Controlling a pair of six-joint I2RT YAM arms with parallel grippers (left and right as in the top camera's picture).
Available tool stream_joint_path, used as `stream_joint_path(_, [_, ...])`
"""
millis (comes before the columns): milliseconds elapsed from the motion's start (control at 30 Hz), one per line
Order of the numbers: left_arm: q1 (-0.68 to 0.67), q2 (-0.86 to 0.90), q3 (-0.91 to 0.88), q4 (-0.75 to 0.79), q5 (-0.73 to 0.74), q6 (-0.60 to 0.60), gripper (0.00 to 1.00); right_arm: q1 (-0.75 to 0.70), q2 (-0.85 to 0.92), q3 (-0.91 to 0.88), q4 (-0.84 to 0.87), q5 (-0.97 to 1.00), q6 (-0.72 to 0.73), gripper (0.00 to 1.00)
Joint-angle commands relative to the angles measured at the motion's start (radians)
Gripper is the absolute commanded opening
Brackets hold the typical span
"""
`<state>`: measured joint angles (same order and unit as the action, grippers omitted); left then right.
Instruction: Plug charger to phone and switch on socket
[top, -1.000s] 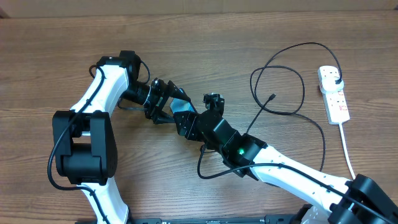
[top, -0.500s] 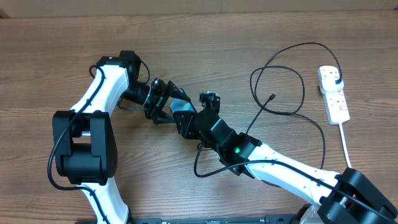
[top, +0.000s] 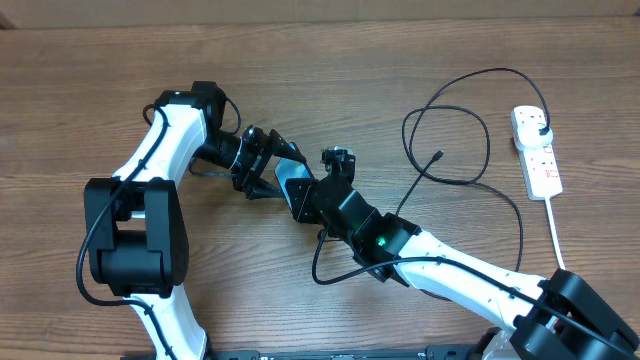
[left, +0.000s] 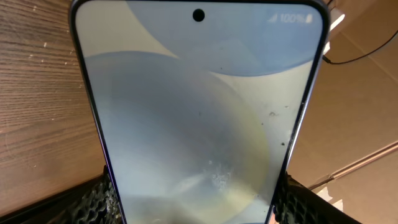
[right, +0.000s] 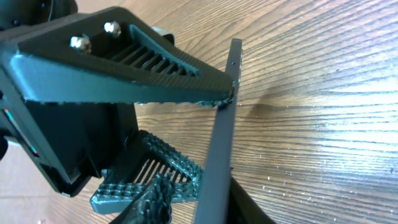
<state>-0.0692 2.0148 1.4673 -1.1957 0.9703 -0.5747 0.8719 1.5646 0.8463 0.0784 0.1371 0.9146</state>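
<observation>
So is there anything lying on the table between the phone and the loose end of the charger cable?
Nothing visible does. The phone sits clamped in the left gripper, with the right gripper closing on it. From there to the charger tip on the right, the overhead view shows only bare wood.

Not much to read here, honestly. The only legible bit is on the phone in the left wrist view: a small white "100%" up in the top corner of its light-blue screen, with a tiny battery-type icon right beside it. From overhead, the socket has some reddish marks on it, but they're way too small to make out as any text.
</observation>
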Motion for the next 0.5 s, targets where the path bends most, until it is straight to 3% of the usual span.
stream_joint_path(0, [0.003,0.007,0.024,-0.001,0.044,-0.005,0.74,0.005,0.003,0.017,0.016,0.005,-0.003,0.24])
stream_joint_path(300, [0.003,0.007,0.024,-0.001,0.041,-0.005,0.79,0.005,0.003,0.017,0.008,0.004,-0.003,0.10])
stream_joint_path(367, [0.003,0.007,0.024,-0.001,0.040,0.000,0.84,0.005,0.003,0.017,0.003,0.003,-0.003,0.07])
stream_joint_path(433, [0.003,0.007,0.024,0.000,0.040,0.020,0.99,0.003,0.003,0.017,-0.003,0.001,-0.003,0.05])
stream_joint_path(467, [0.003,0.007,0.024,0.004,0.040,0.044,1.00,0.001,0.003,0.017,-0.010,0.001,-0.003,0.04])
